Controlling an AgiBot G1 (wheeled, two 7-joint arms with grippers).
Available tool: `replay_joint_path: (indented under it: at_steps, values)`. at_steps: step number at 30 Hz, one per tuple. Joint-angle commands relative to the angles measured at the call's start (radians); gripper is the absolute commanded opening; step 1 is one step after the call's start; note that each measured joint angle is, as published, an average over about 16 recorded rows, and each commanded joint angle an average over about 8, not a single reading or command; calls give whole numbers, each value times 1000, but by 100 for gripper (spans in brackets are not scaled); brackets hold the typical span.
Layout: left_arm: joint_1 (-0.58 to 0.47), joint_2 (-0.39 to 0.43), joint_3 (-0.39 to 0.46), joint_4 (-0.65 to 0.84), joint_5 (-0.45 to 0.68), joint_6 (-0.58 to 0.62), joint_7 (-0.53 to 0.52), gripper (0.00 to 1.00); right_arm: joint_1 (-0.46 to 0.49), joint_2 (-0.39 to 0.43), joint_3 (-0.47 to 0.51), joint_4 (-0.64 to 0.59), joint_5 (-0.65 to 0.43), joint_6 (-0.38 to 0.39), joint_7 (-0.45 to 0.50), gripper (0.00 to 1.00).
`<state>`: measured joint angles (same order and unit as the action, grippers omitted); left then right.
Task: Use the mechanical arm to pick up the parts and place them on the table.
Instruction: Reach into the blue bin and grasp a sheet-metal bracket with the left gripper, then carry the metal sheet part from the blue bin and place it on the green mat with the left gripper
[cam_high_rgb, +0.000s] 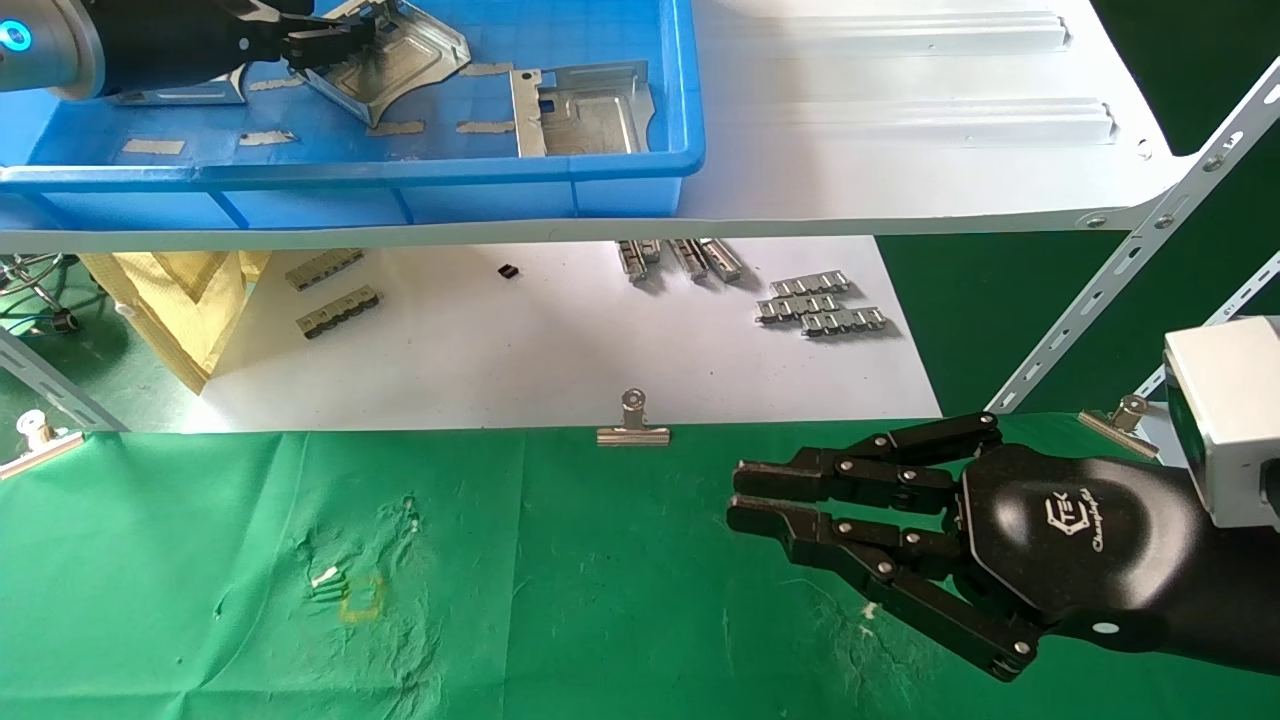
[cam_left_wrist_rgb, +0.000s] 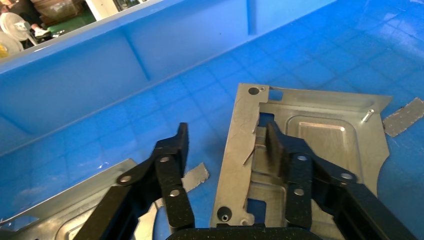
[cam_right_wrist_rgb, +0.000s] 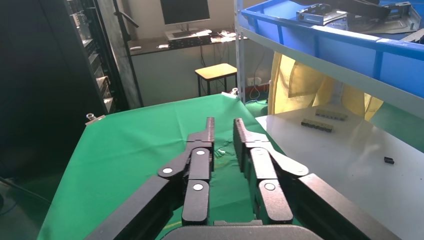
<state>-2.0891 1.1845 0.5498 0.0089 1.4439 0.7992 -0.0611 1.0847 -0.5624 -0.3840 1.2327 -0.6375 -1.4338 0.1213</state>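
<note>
Right gripper (cam_high_rgb: 745, 497) nearest the camera, hovering high over the green table (cam_high_rgb: 560, 600) at near right, fingers nearly closed with a thin gap, holding nothing, looks parked. Table has no part on it yet, only a yellow square mark (cam_high_rgb: 362, 597) at near left and a binder clip (cam_high_rgb: 633, 425) on its far edge.

Left gripper (cam_left_wrist_rgb: 227, 145) is up in the blue bin (cam_high_rgb: 640, 165) on the white shelf (cam_high_rgb: 900, 90), far left. Jaws spread wide, straddling the folded edge of a part (cam_left_wrist_rgb: 320, 140): one finger over the stamped face inside the fold, the other outside over the bin floor. Not closed, nothing held; cannot tell if the fingertips touch the metal. In the head view that part (cam_high_rgb: 400, 70) sits tilted, one side raised. Second part (cam_high_rgb: 590, 110) lies flat to its right, third part (cam_left_wrist_rgb: 75, 210) just beside the outer finger.

Risks, as judgement: thin slick sheet gripped on one flange could pivot or slip out on lifting; tilted part may shift as the jaws close; outer finger could nudge the neighbouring part; bin wall and shelf edge could catch the part on the way to the table.
</note>
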Motion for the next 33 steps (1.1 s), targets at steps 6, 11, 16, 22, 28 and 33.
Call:
replay_joint_path:
  at_steps: [6, 11, 16, 22, 28, 33]
  values:
    - [-2, -5, -1, -4, -2, 11, -6, 0, 0, 0, 0, 0, 0, 0, 0, 100]
    - [-15, -14, -5, -15, -8, 31, -4, 0, 0, 0, 0, 0, 0, 0, 0, 100]
    - [-36, -35, -16, -40, -23, 102, 18, 0, 0, 0, 0, 0, 0, 0, 0, 100]
    - [-40, -87, -36, -101, -58, 305, 116, 0, 0, 0, 0, 0, 0, 0, 0, 100]
    - [6, -168, -93, -146, -159, 626, 240, 0, 0, 0, 0, 0, 0, 0, 0, 100]
    - [69, -228, -125, -188, -237, 786, 330, 0, 0, 0, 0, 0, 0, 0, 0, 100]
